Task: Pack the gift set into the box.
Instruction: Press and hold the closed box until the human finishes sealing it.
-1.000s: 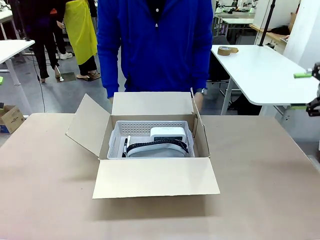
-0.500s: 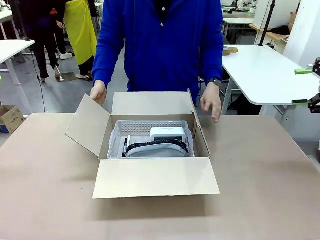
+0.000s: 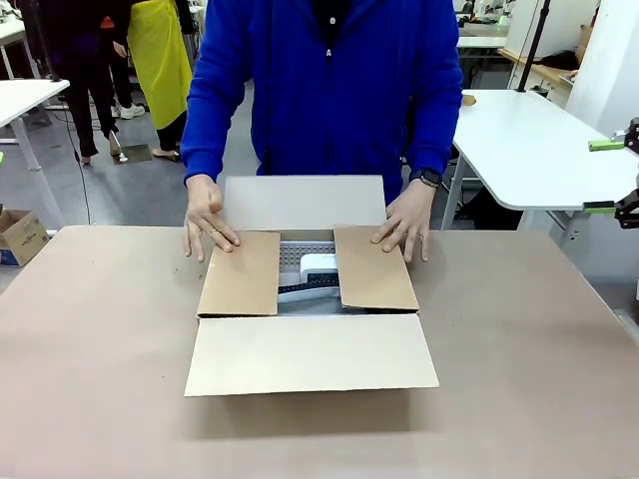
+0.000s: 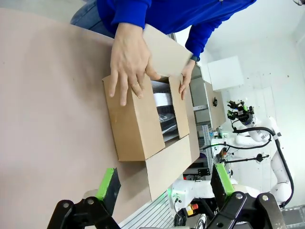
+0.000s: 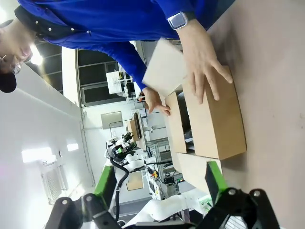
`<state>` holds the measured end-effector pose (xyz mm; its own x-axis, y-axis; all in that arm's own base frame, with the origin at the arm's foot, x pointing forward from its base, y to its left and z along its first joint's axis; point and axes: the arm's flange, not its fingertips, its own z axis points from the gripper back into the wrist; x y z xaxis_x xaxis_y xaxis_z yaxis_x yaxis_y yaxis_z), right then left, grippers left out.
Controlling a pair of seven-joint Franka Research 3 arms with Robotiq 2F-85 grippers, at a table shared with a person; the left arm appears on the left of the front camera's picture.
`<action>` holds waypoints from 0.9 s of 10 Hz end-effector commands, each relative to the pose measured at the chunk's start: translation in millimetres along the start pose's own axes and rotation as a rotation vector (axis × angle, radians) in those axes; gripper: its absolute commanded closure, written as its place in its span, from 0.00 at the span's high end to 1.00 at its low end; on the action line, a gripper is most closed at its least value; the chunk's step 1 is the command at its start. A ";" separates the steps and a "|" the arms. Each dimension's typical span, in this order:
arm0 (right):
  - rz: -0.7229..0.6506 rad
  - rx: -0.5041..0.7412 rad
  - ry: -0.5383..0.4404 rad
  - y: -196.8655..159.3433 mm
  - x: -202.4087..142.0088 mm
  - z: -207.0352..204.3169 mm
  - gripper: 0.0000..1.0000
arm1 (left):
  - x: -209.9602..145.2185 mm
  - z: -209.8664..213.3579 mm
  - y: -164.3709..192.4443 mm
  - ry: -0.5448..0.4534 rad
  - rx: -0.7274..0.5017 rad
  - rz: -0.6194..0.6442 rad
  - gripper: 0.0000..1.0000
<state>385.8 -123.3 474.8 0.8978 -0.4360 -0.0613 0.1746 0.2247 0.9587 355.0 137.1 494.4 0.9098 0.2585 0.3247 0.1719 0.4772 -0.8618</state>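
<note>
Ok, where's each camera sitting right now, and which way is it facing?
Front: fixed between the arms, facing across the table at the person; right fingers at picture right.
Left wrist: on the left arm, looking along the open left fingers at the box.
Right wrist: likewise along the open right fingers, from the other side.
Shared: the box, person's hands on its side flaps.
</note>
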 end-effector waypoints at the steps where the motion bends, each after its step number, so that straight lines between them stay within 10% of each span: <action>1: -0.003 -0.014 0.000 1.7 -1.5 0.2 1.00 | -2.2 2.0 -0.9 0.008 -0.002 0.004 1.00; 9: -0.003 -0.014 0.000 1.7 -1.5 0.2 1.00 | -2.2 2.0 -0.9 0.008 -0.002 0.004 1.00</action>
<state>385.8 -123.2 474.8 0.8979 -0.4359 -0.0613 0.1745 0.2248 0.9587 354.8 137.3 494.4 0.9097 0.2590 0.3246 0.1717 0.4771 -0.8619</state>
